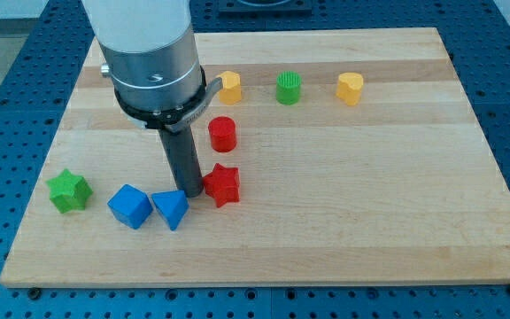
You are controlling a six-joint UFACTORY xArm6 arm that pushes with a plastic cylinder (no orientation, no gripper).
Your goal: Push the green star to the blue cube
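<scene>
The green star [69,190] lies near the board's left edge, toward the view's bottom. The blue cube [130,206] sits a short way to its right, with a small gap between them. My tip [189,191] is the lower end of the dark rod. It stands between a blue triangular block [171,209] and a red star [222,184], close to both. It is to the right of the blue cube and well right of the green star.
A red cylinder [222,134] stands above the red star. Along the view's top lie a yellow block [229,87], a green cylinder [289,88] and a yellow heart-shaped block [350,88]. The wooden board [370,204] rests on a blue perforated table.
</scene>
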